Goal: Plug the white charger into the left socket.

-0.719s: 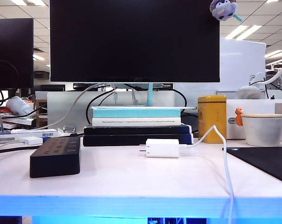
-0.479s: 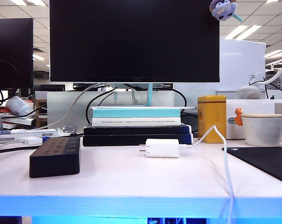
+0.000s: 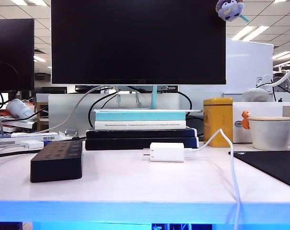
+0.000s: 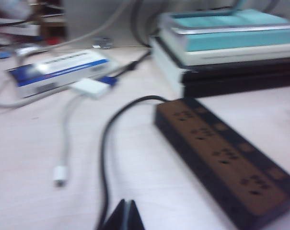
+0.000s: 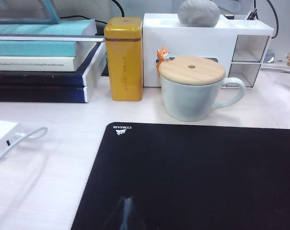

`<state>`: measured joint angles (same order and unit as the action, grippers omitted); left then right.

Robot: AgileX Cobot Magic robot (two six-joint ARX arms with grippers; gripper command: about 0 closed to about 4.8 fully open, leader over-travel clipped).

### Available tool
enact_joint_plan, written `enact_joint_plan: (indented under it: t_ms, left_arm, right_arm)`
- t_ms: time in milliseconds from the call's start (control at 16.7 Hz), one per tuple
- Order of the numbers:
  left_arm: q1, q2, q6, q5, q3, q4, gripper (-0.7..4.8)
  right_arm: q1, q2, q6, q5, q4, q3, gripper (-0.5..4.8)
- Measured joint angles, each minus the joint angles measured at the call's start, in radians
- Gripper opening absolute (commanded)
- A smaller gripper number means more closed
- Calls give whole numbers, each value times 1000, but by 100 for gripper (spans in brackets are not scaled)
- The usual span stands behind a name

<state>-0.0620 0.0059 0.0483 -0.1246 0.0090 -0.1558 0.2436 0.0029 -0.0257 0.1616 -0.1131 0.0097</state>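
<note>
White charger (image 3: 167, 152) lying flat mid-table w/ prongs toward the black power strip (image 3: 57, 160), long axis running L-R, cable (image 3: 232, 167) trailing off the front edge. Left gripper (image 4: 127, 216) pinched closed, empty, near strip & its left socket (image 4: 187, 115); right gripper (image 5: 127, 211) likewise closed, empty, over black mouse pad (image 5: 202, 172). Charger just beside the pad's edge, so prob. nearer the right arm.

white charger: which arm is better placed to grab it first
Probably right: the white charger shows in the right gripper's wrist view, beside the mouse pad. The left gripper faces the power strip instead.
</note>
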Motion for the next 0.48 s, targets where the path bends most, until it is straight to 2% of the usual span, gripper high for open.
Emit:
enact_joint_plan:
  t_ms: [120, 240, 479]
  left_arm:
    - [-20, 0, 0, 0, 0, 0, -5]
    - [-20, 0, 0, 0, 0, 2, -5]
    - [-20, 0, 0, 2, 0, 2, -5]
  right_arm:
    - [0, 0, 0, -5, 21, 0, -5]
    - [0, 0, 1, -9, -50, 0, -5]
    - [4, 0, 6, -77, -44, 0, -6]
